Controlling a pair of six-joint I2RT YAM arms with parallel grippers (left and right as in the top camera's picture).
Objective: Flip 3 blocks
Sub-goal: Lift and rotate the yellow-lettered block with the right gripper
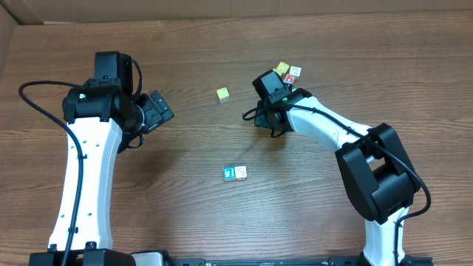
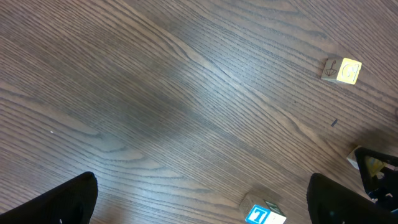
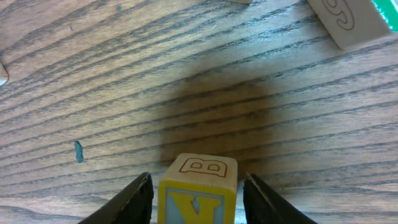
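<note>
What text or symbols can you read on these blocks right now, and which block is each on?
"B": outlined on the top face of the nearest block, right wrist view.
Yellow letter on its blue front face: cut off, unreadable.
"6" or "9": outline on the green-edged block, cannot tell which.
White mark on the blue block: like "L", too small to confirm.
Mark on the yellow block: blurred.

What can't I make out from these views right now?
Right wrist: lettered block between the fingers of the right tool is cut off by the bottom edge; firm grip unclear.
Overhead: that block is hidden under the right arm.
Left wrist: blue block is clipped by the bottom edge.
Overhead: markings on the far blocks are too small.
</note>
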